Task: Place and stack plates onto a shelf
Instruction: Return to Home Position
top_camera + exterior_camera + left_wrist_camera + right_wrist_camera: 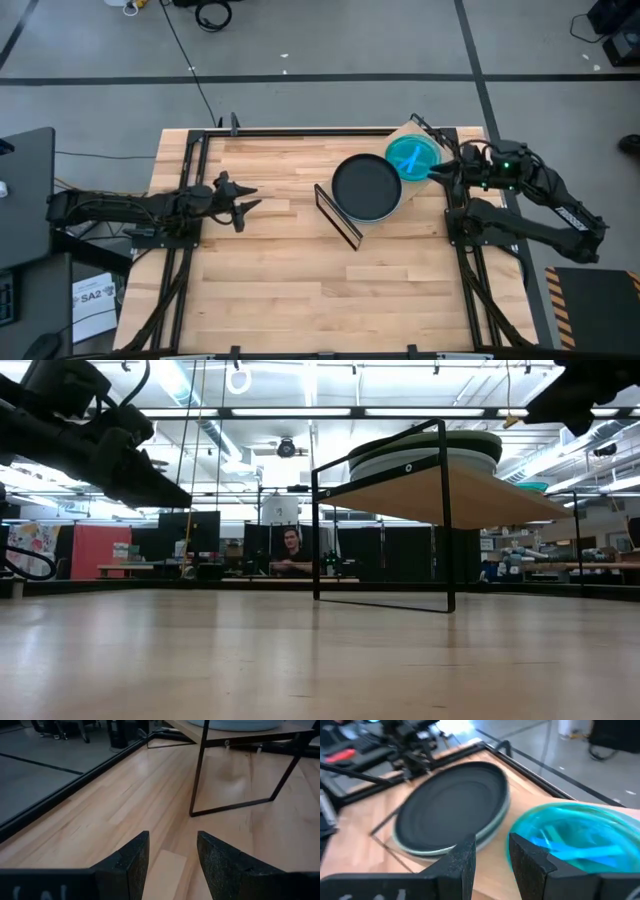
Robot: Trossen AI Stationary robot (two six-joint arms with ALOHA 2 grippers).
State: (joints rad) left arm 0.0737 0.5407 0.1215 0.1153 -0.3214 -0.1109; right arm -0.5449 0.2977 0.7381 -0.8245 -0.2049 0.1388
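Observation:
The shelf (402, 134), a light board on a black wire frame (445, 520), stands right of the table's middle. On its board rests a stack of plates with a black plate (367, 187) on top and a pale rim showing beneath it (495, 827). A smaller teal plate (572, 840) lies flat on the board beside the stack, toward the far right corner. My right gripper (492, 857) hovers open above the shelf's right end, by the teal plate's rim, with nothing between its fingers. My left gripper (245, 200) is open above the tabletop, left of the shelf.
Bare plank tabletop (300, 290) lies in front of and left of the shelf. Black rails (300, 131) run along the table's edges. A person (290, 552) sits in the room beyond the far edge. A dark monitor (25, 190) stands off the left side.

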